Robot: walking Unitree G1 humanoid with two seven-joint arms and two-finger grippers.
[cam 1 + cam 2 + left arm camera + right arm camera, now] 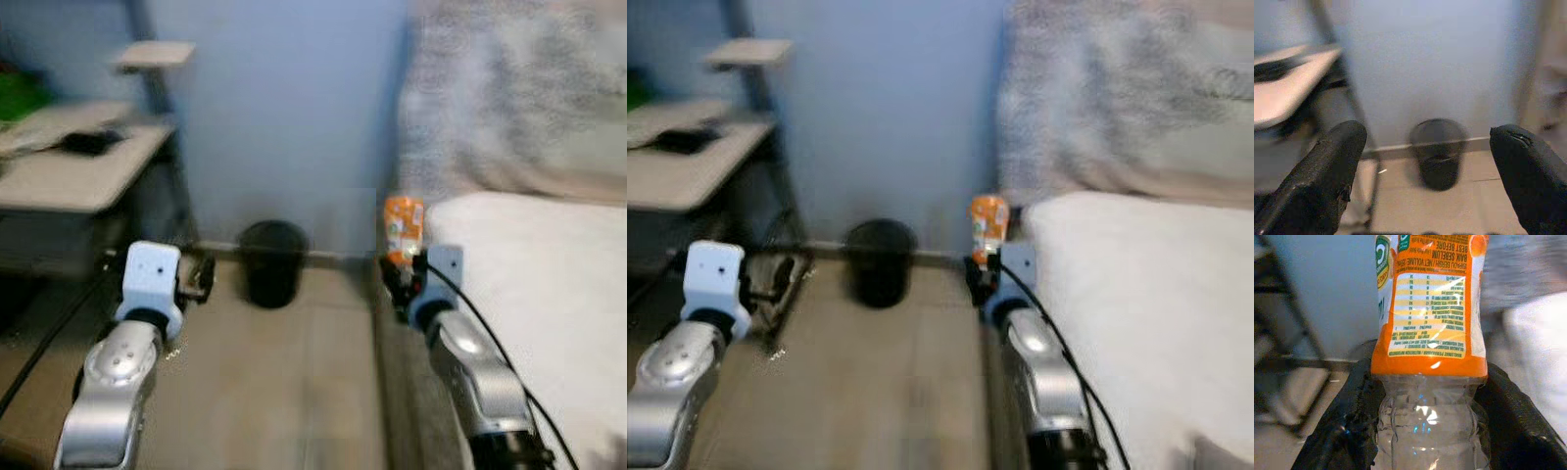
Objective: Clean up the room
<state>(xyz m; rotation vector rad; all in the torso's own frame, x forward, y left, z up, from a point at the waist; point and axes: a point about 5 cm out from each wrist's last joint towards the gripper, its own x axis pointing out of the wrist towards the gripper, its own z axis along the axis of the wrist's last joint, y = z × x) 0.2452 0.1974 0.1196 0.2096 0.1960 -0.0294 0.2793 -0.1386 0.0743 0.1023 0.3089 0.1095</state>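
The right gripper [402, 279] was pinched on a clear bottle [403, 230] with an orange label, holding it by its bare plastic body while the labelled part stood above the fingers; in the right wrist view the two black fingers [1354, 421] pressed against either side of the bottle [1430, 333]. The left gripper [1425, 176] was spread wide and held nothing. A black bin [271, 262] stood on the floor [294, 392] against the blue wall [284, 117], between a desk [69, 176] on the left and a bed [549, 284] on the right; the bottle hung near the bed's edge, off to the right of the bin and not yet above it. The likely step was carrying the bottle to the bin for dropping. The risks looked plain: the thin, ribbed plastic could buckle or slide in the grip and fall short onto the floor; a release made before the gripper stood over the opening would miss; and the right arm, close beside the bed, could brush it while swinging left. The head views were blurred, so the bin's rim was hard to judge.
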